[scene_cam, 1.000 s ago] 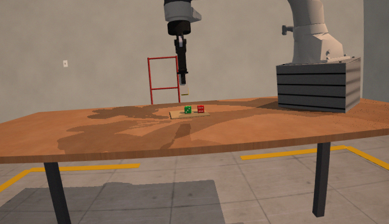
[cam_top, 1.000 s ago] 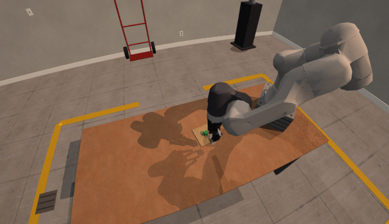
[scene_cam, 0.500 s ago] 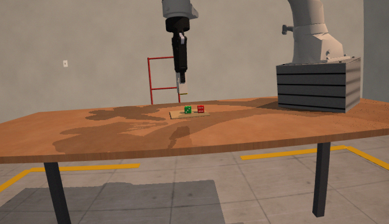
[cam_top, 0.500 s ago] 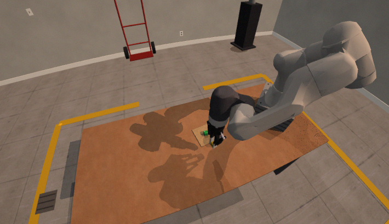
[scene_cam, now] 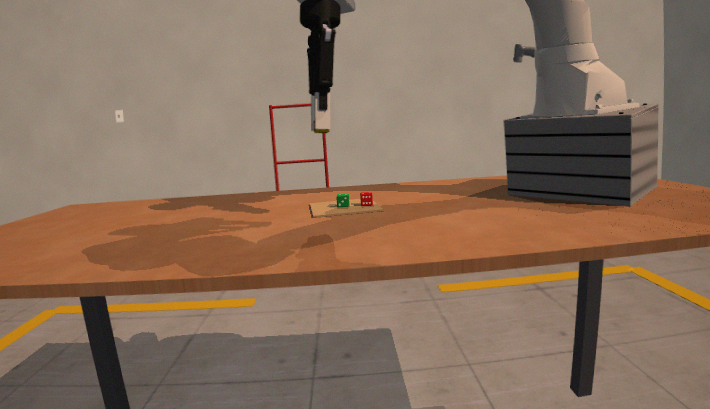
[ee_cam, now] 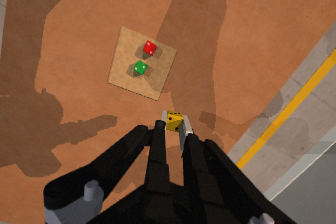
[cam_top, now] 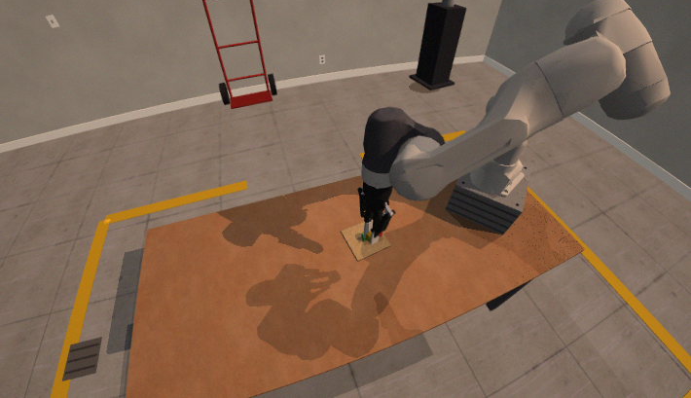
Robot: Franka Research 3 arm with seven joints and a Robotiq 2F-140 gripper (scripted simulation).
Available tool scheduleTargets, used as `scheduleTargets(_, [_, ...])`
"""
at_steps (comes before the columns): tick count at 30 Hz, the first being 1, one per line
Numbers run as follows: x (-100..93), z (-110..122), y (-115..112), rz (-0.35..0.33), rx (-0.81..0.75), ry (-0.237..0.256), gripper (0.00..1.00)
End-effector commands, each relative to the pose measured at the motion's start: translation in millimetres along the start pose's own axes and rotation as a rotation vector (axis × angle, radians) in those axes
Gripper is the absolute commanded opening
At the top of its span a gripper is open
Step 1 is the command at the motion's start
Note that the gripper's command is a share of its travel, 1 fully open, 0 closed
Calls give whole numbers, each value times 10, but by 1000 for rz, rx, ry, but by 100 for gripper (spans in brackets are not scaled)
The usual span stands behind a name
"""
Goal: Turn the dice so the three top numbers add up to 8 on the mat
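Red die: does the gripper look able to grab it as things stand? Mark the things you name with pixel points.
Probably not yet: the gripper (scene_cam: 321, 130) (ee_cam: 173, 120) is shut on the yellow die (ee_cam: 174, 121), though nothing seems to cover the red die (scene_cam: 365, 199) (ee_cam: 149, 48).

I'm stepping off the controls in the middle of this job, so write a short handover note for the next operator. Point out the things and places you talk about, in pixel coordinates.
Gripper (cam_top: 373, 237) (scene_cam: 321, 130) (ee_cam: 173, 120): shut on the yellow die (scene_cam: 321, 130) (ee_cam: 174, 121), held up above the table.
Mat (cam_top: 358, 252) (scene_cam: 320, 212) (ee_cam: 123, 80): flat on the table, bearing the green die (scene_cam: 342, 200) (ee_cam: 140, 67) and red die (scene_cam: 365, 199) (ee_cam: 149, 48), apart.
Done: two dice on the mat; total unconfirmed.
Left: set the yellow die flat on the mat, check the tops add up to 8, let go.
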State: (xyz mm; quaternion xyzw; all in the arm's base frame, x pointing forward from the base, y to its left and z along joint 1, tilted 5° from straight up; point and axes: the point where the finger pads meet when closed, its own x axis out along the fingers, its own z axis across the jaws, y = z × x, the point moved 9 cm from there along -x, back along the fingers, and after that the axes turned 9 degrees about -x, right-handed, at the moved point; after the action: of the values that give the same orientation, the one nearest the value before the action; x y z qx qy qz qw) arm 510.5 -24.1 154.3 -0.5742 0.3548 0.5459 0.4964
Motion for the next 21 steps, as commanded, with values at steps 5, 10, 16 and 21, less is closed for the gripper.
scheduleTargets(5, [-310, 2, 40, -83, -189, -73, 13])
scheduleTargets(10, [-512, 20, 31, -172, -240, -129, 13])
scheduleTargets(16, [-689, 60, 16, -273, -288, -185, 13])
scheduleTargets(21, [-804, 96, 1, -353, -321, -224, 13])
